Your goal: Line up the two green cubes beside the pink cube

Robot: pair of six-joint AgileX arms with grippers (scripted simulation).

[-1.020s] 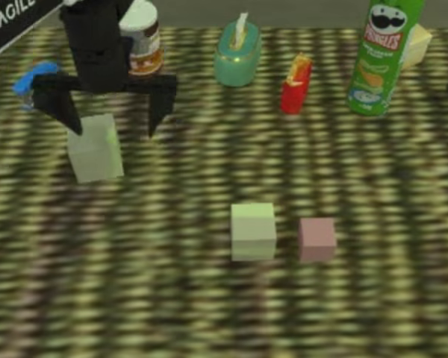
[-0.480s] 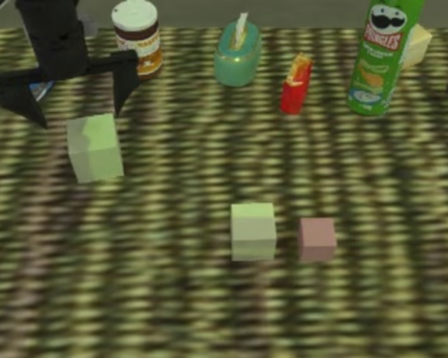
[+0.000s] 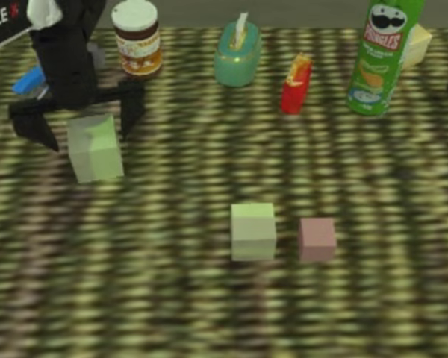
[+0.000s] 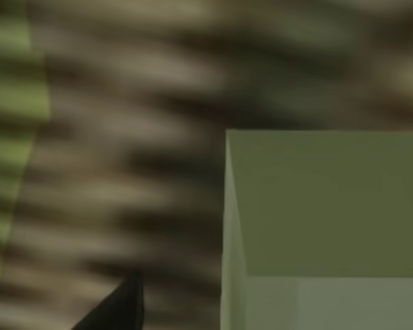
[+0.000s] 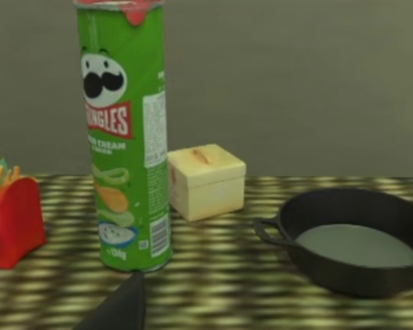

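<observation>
Green, the larger cube [image 3: 95,148] sits at the table's [image 3: 209,313] left under the left end effector [image 3: 78,123], spread wide around it. Smaller green cube [image 3: 253,231] stands mid-table just beside the pink cube [image 3: 317,239]. Left wrist view: larger cube [image 4: 327,227] close. Right wrist view: Pringles can [image 5: 124,137]; I cannot tell that end effector's state.

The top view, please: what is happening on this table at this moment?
The left gripper is open above the larger green cube at the table's left, its fingers either side of the cube's far end, not gripping it. The smaller green cube already sits just left of the pink cube, a small gap between them. The right arm is out of the top view; its wrist camera faces the Pringles can.
</observation>
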